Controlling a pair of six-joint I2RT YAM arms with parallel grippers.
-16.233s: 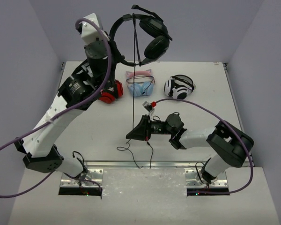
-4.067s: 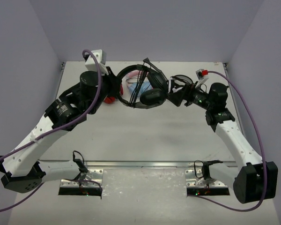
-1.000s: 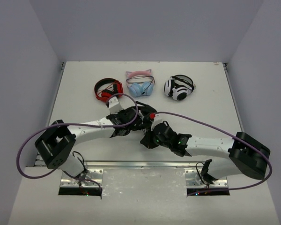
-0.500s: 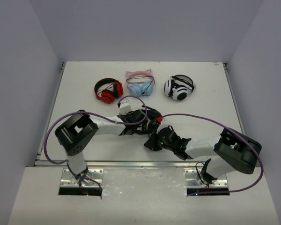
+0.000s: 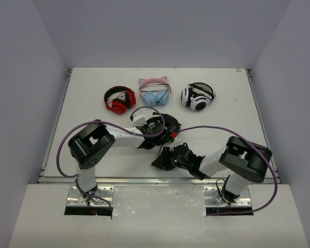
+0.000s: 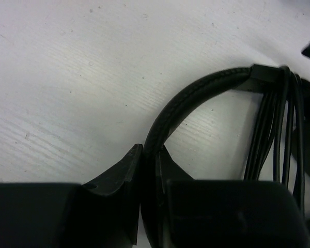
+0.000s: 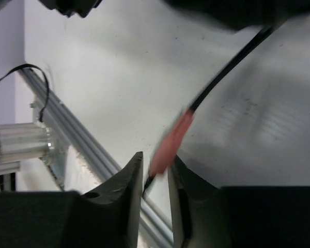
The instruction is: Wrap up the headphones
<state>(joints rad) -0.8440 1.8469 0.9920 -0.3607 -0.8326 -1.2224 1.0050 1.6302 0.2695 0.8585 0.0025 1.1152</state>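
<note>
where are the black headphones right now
In the top view the black headphones are near the table's middle, just on the near side of the red pair and blue cat-ear pair, headband pinched in the left gripper.

robotics lab cell, pretty obviously, white table (image 5: 225, 111) boxed in by plain pale walls (image 5: 160, 31); left arm (image 5: 90, 147) and right arm (image 5: 245, 160) bolted to a metal rail (image 5: 160, 181) at the near edge, purple cables (image 5: 206, 127) looping off; headphone pairs (image 5: 155, 94) lined up toward the far edge
</note>
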